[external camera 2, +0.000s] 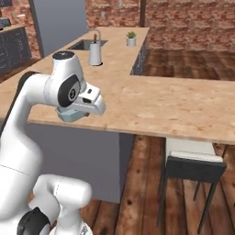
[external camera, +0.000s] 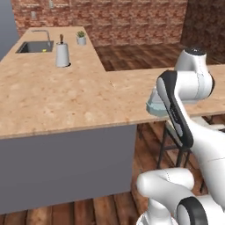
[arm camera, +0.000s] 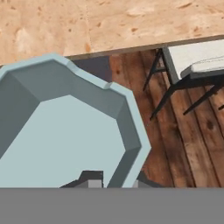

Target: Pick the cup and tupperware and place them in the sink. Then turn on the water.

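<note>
Tupperware (arm camera: 65, 135), unlabelled, is clamped by its wall in the pincer (arm camera: 114, 180) beyond the counter (arm camera: 109, 22) edge.

The arm hides most of the tupperware (external camera: 154, 107) in the left base view. In the hand view its left part is cut off. Something yellow in the far sink (external camera: 35, 46) is too small to tell.

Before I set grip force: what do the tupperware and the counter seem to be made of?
The tupperware, with its wall between the gripper fingertips, looks like pale blue-grey, opaque plastic, matte: smooth walls, lighter rim, no glare. The counter looks like light wood-look laminate or speckled stone with a flat, dull finish; the rendering leaves that open.
</note>
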